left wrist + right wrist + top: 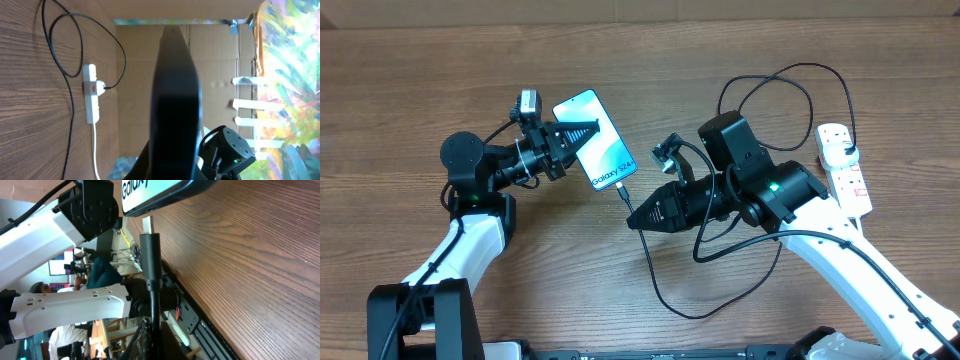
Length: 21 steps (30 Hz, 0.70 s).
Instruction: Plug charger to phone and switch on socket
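The phone (597, 147) with its light blue "Galaxy S24+" screen is held off the table by my left gripper (582, 136), which is shut on its upper end; it fills the left wrist view as a dark slab (175, 100). My right gripper (638, 217) is shut on the charger cable (655, 280) just behind its plug tip (623, 193). The tip (149, 245) sits right below the phone's bottom edge (150, 192); whether it touches cannot be told. The white socket strip (847, 168) lies at the far right with a white plug in it, also in the left wrist view (91, 92).
The charger cable (790, 85) loops over the table in front of the right arm and behind it toward the socket. A cardboard wall (220, 60) stands at the table's far side. The table's front edge has a black rail (200, 325).
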Motion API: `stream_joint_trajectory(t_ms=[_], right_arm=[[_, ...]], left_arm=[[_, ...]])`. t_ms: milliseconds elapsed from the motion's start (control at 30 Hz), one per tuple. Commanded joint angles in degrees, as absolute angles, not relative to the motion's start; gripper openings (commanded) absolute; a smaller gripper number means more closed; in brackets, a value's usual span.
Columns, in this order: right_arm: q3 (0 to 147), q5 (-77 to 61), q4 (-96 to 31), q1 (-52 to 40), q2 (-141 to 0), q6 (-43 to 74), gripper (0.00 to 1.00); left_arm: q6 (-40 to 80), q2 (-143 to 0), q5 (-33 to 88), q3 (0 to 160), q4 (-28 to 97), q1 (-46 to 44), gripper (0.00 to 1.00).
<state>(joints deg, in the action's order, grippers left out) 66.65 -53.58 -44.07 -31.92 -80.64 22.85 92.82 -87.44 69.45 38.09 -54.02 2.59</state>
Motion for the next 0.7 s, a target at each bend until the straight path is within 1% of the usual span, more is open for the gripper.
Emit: stream_joint_trajectory(t_ms=[0, 667], right_arm=[[67.8, -53.6, -43.5, -32.2, -80.6, 22.3, 0.04], [67.8, -53.6, -43.6, -32.2, -80.6, 22.3, 0.04]], left_arm=[[91.3, -87.0, 70.4, 39.5, -54.7, 2.2, 0.04], [92.8, -87.0, 70.6, 39.5, -54.7, 2.2, 0.04]])
